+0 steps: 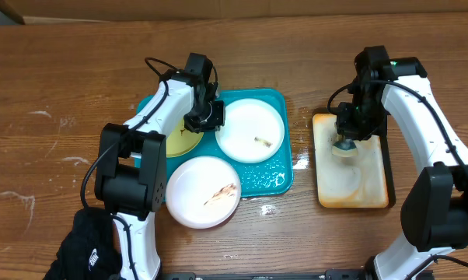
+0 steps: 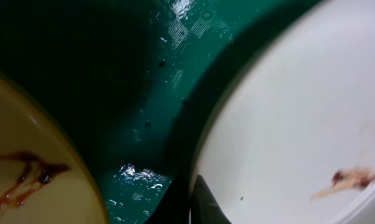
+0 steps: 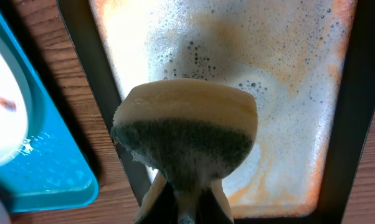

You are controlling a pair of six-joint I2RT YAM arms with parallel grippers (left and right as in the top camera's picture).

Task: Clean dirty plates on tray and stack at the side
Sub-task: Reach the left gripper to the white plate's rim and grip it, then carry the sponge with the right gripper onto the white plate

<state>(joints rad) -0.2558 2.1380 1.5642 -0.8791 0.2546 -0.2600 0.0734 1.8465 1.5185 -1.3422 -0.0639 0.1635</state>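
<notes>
The teal tray (image 1: pixel 284 99) holds a pale yellow-green plate (image 1: pixel 174 141) at its left and a white plate (image 1: pixel 249 129) at its back right, both smeared brown. A second white plate (image 1: pixel 203 191) with a brown smear lies over the tray's front left edge. My left gripper (image 1: pixel 204 117) sits between the yellow-green plate (image 2: pixel 25 180) and the back white plate (image 2: pixel 299 112), and its fingers (image 2: pixel 199 202) are closed on that white plate's rim. My right gripper (image 1: pixel 345 134) is shut on a foamy yellow and dark green sponge (image 3: pixel 186 130) above the cream tray (image 3: pixel 287 74).
The cream tray (image 1: pixel 351 175) with a dark rim stands right of the teal tray and holds soapy, orange-tinted water. Water drops lie on the wood (image 1: pixel 300 159) between the trays. A black cloth (image 1: pixel 86 249) lies at the front left.
</notes>
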